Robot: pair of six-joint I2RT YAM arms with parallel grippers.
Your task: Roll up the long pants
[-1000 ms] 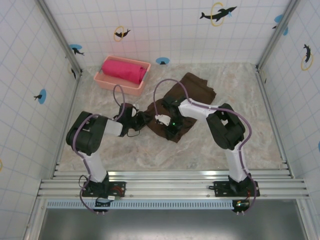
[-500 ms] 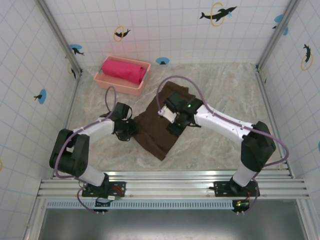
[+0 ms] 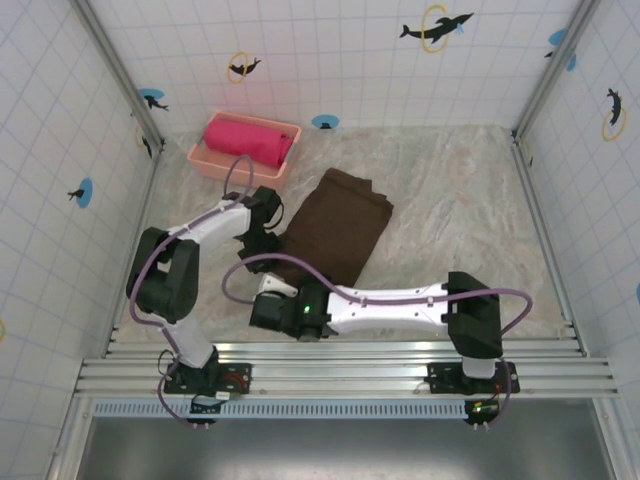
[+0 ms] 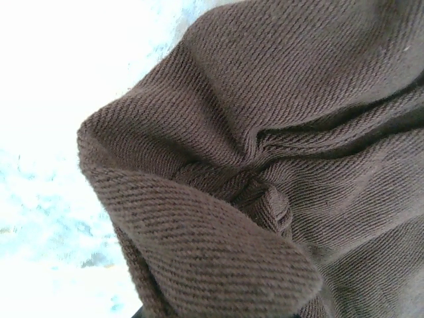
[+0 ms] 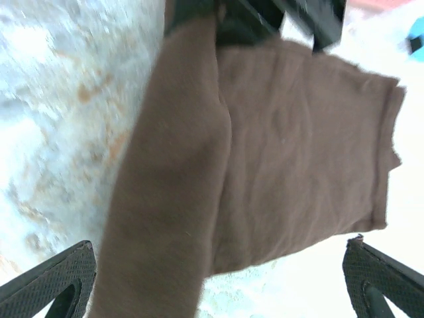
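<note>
Pants of dark brown soft fabric (image 3: 338,228), folded into one strip on the marbled tabletop (image 3: 450,230).
Its long axis runs away from the arms; the near end lies just ahead of the right tool (image 3: 266,300), which gapes wide and empty, while the left tool (image 3: 268,232) is clamped on bunched cloth at the strip's left edge.

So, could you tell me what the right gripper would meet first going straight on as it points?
Most likely the long pants: the right gripper stands open with the brown fabric lying straight ahead between its fingers, though depth is unclear.
</note>
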